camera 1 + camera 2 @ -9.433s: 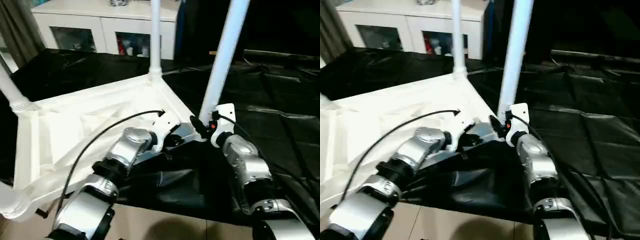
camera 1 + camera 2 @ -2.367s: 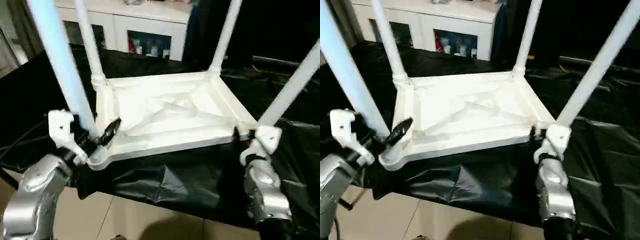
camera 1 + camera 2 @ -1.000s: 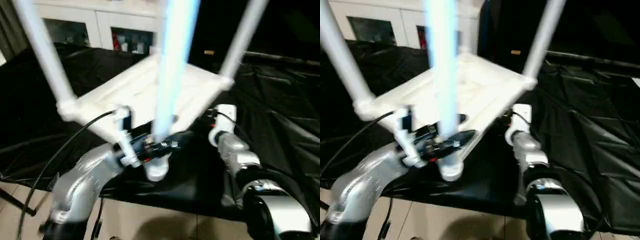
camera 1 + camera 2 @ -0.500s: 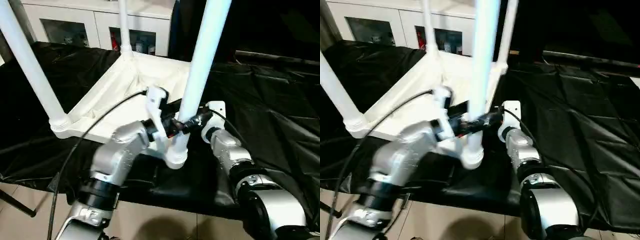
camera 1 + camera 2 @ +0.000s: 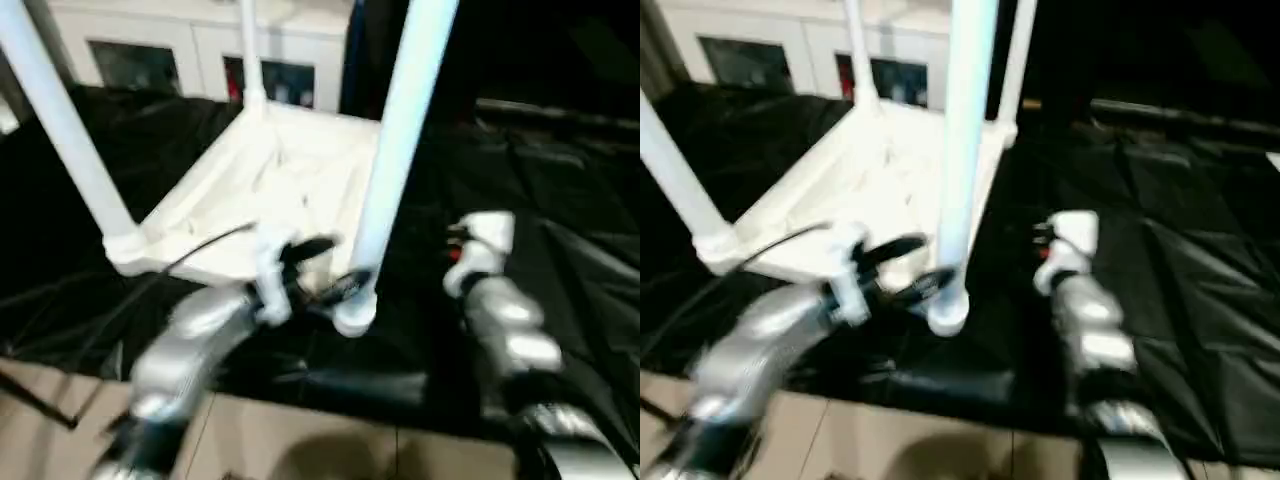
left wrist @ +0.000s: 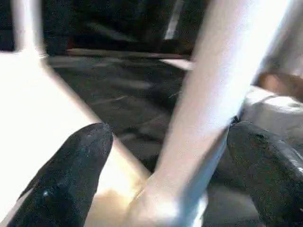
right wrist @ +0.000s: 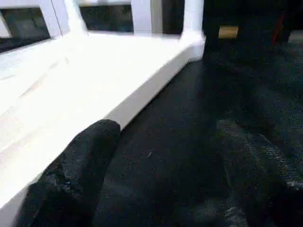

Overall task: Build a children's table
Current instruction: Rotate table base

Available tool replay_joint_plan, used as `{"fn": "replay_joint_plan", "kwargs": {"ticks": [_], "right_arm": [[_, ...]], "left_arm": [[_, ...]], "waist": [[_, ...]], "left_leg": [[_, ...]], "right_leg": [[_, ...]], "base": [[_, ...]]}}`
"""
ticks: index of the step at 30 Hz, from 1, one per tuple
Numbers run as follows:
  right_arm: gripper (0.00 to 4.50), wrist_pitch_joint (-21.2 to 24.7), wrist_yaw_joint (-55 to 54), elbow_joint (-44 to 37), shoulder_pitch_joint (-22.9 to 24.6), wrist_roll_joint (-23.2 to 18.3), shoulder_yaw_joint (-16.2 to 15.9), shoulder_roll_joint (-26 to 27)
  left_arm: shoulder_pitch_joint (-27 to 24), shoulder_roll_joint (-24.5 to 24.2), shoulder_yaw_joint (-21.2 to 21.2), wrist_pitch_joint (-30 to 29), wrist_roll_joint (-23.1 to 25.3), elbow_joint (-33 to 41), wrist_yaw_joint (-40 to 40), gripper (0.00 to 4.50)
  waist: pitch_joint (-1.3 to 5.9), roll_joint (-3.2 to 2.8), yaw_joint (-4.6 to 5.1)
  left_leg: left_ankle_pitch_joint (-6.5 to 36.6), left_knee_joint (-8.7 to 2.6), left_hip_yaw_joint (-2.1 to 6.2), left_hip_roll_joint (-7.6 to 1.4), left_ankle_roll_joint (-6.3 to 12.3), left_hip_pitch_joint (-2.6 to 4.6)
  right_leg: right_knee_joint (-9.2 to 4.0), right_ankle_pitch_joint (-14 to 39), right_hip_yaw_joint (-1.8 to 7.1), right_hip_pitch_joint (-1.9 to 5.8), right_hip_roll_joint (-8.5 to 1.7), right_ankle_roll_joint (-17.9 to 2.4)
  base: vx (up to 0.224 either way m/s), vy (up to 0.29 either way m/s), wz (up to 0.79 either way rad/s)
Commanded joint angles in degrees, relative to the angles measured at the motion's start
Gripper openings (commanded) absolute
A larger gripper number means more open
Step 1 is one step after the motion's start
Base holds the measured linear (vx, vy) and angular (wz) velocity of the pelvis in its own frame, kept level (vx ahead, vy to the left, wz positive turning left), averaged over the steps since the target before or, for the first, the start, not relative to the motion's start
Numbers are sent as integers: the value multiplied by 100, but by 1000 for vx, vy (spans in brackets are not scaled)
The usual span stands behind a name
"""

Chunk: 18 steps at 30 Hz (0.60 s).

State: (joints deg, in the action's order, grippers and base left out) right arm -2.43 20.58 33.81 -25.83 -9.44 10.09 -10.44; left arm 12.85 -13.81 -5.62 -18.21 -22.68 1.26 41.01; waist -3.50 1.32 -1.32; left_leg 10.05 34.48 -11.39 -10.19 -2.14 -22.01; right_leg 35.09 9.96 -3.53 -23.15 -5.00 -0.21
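The children's table (image 5: 290,170) lies upside down on a black sheet, its white legs pointing up. The nearest leg (image 5: 400,130) stands in the corner socket (image 5: 355,315) closest to me. My left gripper (image 5: 328,267) is open just left of this leg. In the left wrist view the black fingers (image 6: 71,175) stand open short of the tube (image 6: 208,104) without clamping it. My right gripper (image 7: 165,137) is open over the black sheet, to the right of that corner and apart from it, with the table's rim (image 7: 142,94) beside one finger.
Another leg (image 5: 60,120) rises at the left corner and one (image 5: 248,50) at the far corner. A white cabinet (image 5: 180,50) with glass doors stands behind. The black sheet (image 5: 560,200) spreads to the right. Tan floor (image 5: 320,450) shows below the near edge.
My right gripper has pulled away to the right from the near leg's base. My left gripper has risen and moved to the left, now open beside that leg.
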Motion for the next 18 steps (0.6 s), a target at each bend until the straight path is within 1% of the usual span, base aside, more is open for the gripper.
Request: {"fn": "replay_joint_plan", "kwargs": {"ticks": [1, 2, 3, 4, 5, 7, 8, 9, 10, 11, 12, 13, 14, 15, 16, 17, 18], "right_arm": [[371, 345, 18, -500, 199, -23, -111, -34], [371, 568, -18, -839, 387, 27, -182, -41], [371, 837, -68, -1307, 654, 111, -286, -53], [371, 852, -71, -1338, 671, 117, -293, -53], [371, 979, -139, -1831, 1003, 221, -395, -32], [371, 1016, -217, -2155, 1257, 283, -457, 14], [371, 1034, -267, -2325, 1396, 311, -489, 45], [371, 1041, -346, -2490, 1543, 248, -490, 140], [371, 1046, -424, -2600, 1650, 178, -481, 242], [371, 1054, -480, -2666, 1713, 128, -470, 314], [371, 1108, -548, -2757, 1767, 106, -467, 371], [371, 1158, -589, -2818, 1794, 107, -472, 396], [371, 1332, -738, -2977, 1850, 20, -422, 519], [371, 1344, -745, -2987, 1853, 18, -422, 524], [371, 1454, -805, -3073, 1886, -4, -417, 562], [371, 1462, -808, -3080, 1889, -6, -417, 565], [371, 1554, -834, -3169, 1926, 7, -422, 570]], "left_arm": [[-150, -7, 178, 255, 222, 116, -224, 443], [-250, 2, 293, 205, 390, 124, -581, 443], [-357, 27, 462, 73, 531, 154, -1064, 443], [-363, 29, 473, 65, 535, 157, -1093, 443], [-469, 128, 715, 279, 639, 240, -1492, 443], [-532, 256, 891, 482, 772, 310, -1873, 443], [-570, 332, 982, 601, 850, 355, -2079, 443], [-601, 429, 1104, 636, 974, 402, -2420, 443], [-625, 500, 1211, 694, 1058, 417, -2668, 443], [-639, 539, 1281, 707, 1119, 422, -2838, 443], [-651, 569, 1337, 709, 1162, 427, -2965, 443], [-658, 579, 1362, 710, 1177, 430, -3011, 443], [-646, 572, 1377, 767, 1227, 484, -3078, 443], [-643, 569, 1376, 768, 1230, 488, -3082, 443], [-615, 534, 1355, 762, 1270, 536, -3104, 443], [-612, 530, 1352, 760, 1273, 541, -3104, 443], [-585, 503, 1314, 719, 1320, 583, -3092, 443]], "waist": [[363, -66, -14], [375, -58, -12], [363, -65, -29], [359, -60, -43], [355, -44, -61], [338, -49, -71], [343, -46, -63], [340, -50, -68], [326, -46, -68], [329, -26, -70], [336, -18, -109], [350, 14, -162], [357, 36, -208], [346, 68, -271], [347, 113, -381], [375, 59, -460], [320, -7, -457]], "left_leg": [[1913, -480, 153, -299, -59, 132], [1929, -475, 151, -301, -76, 140], [1956, -487, 157, -307, -106, 141], [2000, -493, 156, -302, -115, 138], [2055, -493, 160, -301, -128, 143], [2137, -506, 174, -314, -154, 133], [2206, -507, 185, -301, -173, 129], [2245, -508, 181, -297, -155, 135], [2313, -483, 160, -278, -74, 123], [2268, -465, 148, -263, 6, 104], [2036, -405, 147, -244, 223, 55], [1696, -284, 164, -211, 470, -31], [1798, 80, 2, -197, 248, 260], [1734, 158, 60, -144, 267, 158], [1469, 375, 279, -68, 352, -76], [1363, 431, 355, -59, 343, -96], [1322, 351, 451, -5, 320, -38]], "right_leg": [[-506, 1865, 247, 200, -250, -905], [-496, 1872, 249, 194, -256, -894], [-498, 1852, 256, 190, -236, -836], [-511, 1907, 258, 186, -247, -807], [-531, 2049, 258, 174, -262, -767], [-562, 2161, 263, 162, -269, -678], [-564, 2302, 251, 160, -272, -629], [-587, 2377, 256, 153, -289, -604], [-627, 2566, 288, 143, -349, -562], [-649, 2677, 310, 154, -391, -539], [-702, 2916, 389, 194, -538, -524], [-776, 3125, 518, 283, -740, -448], [-920, 3737, 992, 1, -657, -313], [-945, 3993, 1193, 121, -726, -289], [-978, 4246, 1566, 356, -926, -245], [-976, 4157, 1691, 353, -906, -293], [-946, 3968, 1712, 203, -579, -371]], "base": [[0, 0, 0], [0, 0, 0], [0, 0, 0], [0, 0, 0], [0, 0, 0], [0, 0, 0], [0, 0, 0], [0, 0, 0], [0, 0, 0], [0, 0, 0], [0, 0, 0], [0, 0, 0], [0, 0, 0], [-11, 69, -39], [13, 131, -66], [13, 131, -66], [5, 195, -58]]}}
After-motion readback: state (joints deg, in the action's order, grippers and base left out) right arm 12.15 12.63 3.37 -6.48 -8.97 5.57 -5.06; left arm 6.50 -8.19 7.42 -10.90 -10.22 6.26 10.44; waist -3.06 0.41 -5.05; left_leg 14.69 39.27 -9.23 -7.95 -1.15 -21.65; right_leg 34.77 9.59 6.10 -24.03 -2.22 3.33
